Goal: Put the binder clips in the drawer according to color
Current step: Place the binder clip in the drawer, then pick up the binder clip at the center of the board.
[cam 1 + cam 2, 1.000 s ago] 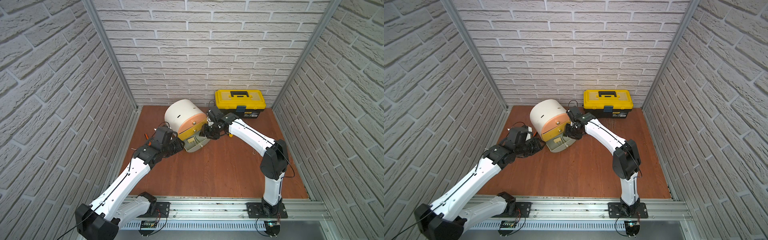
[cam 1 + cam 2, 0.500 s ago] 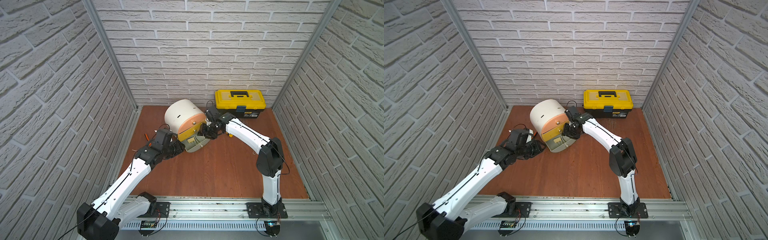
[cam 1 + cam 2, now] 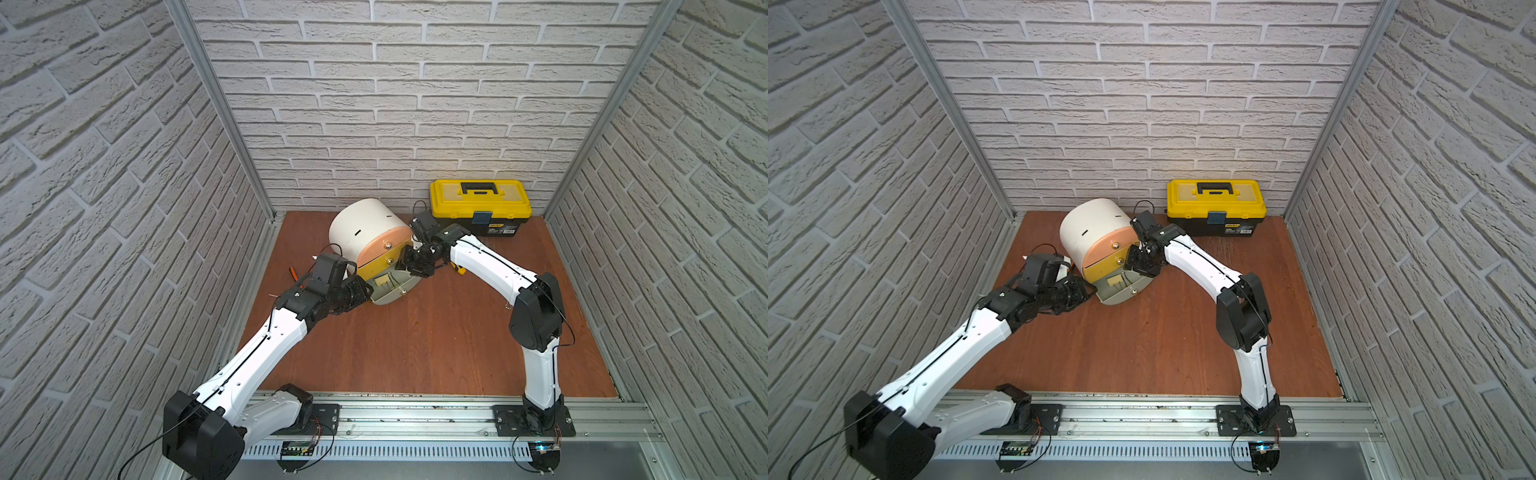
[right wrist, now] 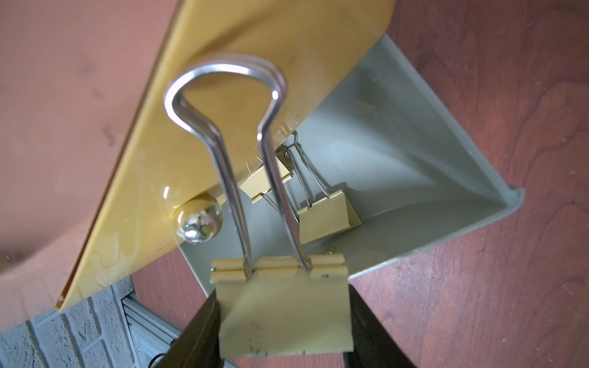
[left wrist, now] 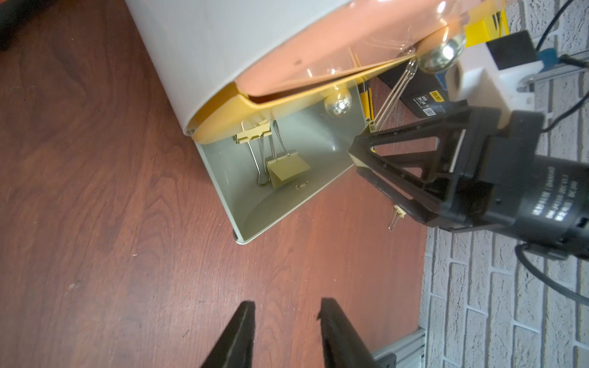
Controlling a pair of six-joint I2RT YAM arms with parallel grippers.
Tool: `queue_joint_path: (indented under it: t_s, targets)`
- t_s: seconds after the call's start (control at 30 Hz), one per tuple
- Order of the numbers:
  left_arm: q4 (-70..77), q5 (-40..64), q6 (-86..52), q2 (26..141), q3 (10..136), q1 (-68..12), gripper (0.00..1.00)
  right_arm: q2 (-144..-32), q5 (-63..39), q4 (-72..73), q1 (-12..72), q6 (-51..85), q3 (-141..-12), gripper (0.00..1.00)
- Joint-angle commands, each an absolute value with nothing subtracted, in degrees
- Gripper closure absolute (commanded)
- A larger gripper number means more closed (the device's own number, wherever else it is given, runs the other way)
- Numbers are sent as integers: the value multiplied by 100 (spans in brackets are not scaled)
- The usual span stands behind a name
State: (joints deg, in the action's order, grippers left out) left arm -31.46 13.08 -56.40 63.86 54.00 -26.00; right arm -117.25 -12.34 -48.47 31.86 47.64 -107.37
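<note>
Top views: cabinet (image 3: 365, 232) on worktop (image 3: 415, 340), grey drawer (image 3: 1121, 291) pulled out; left wrist: left fingers (image 5: 242, 337) spread, empty, two yellow clips (image 5: 280, 162) in grey drawer; right wrist: right fingers (image 4: 366, 334) pinching yellow clip (image 4: 283, 315) over drawer.

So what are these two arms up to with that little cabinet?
They are sorting binder clips by color. The right tool grips a pale yellow clip by its body, beside the open grey bottom drawer of the small white cabinet. Two yellow clips already lie inside. The left tool hangs open and empty nearby.
</note>
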Motion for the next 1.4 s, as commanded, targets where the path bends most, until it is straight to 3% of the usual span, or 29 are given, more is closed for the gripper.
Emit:
queue_joint_path:
  t_s: [0.0,0.33,0.8,1.37]
  targets:
    - [-2857,1432,-5478,6512,5640,-2558,61,-11734,-1232,-4702,3112,4723,-10909,44]
    - [-2629,1681,-5345,7091,6044,-2562,61,-11672,-1186,-4832,2946,4606,-10966,30]
    - [-2400,2027,-5134,8028,6785,-2753,61,-10881,-769,-5119,2261,4126,-10224,25]
    - [-2377,2215,-4836,9239,7875,-3641,61,-10000,192,-5579,735,3300,-8641,17]
